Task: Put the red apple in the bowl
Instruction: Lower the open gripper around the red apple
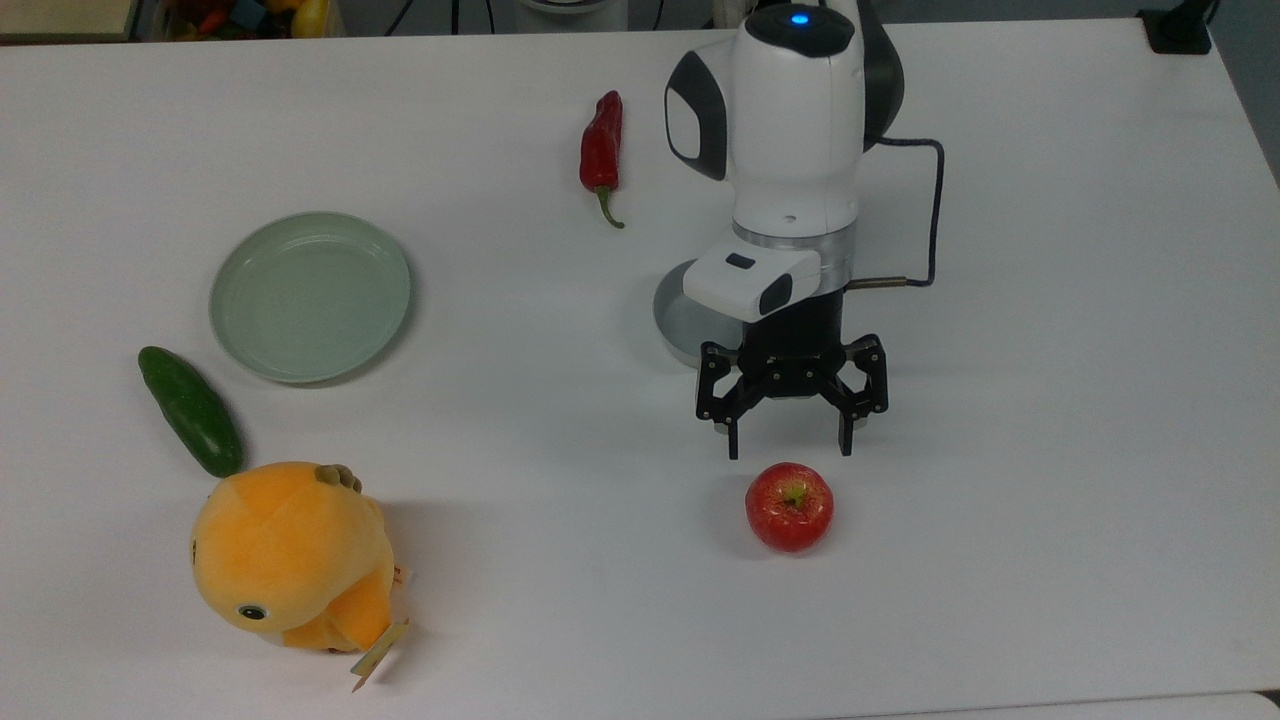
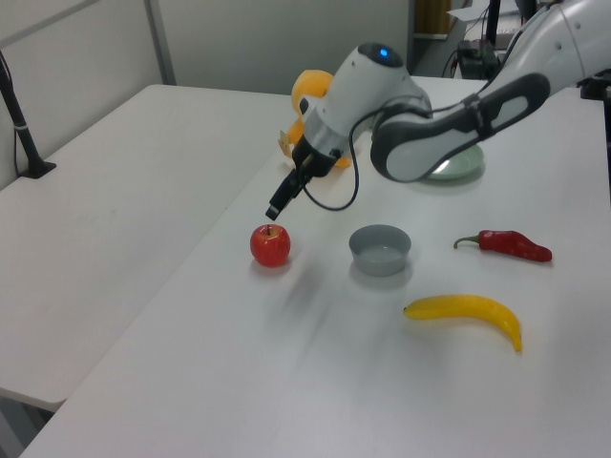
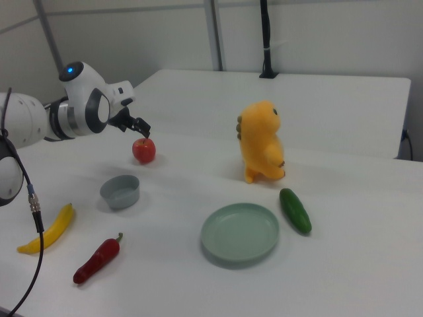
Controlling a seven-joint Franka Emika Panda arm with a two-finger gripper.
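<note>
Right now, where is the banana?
In the left view, the banana lies on the table at lower right, below the chili pepper and right of the bowl.
</note>
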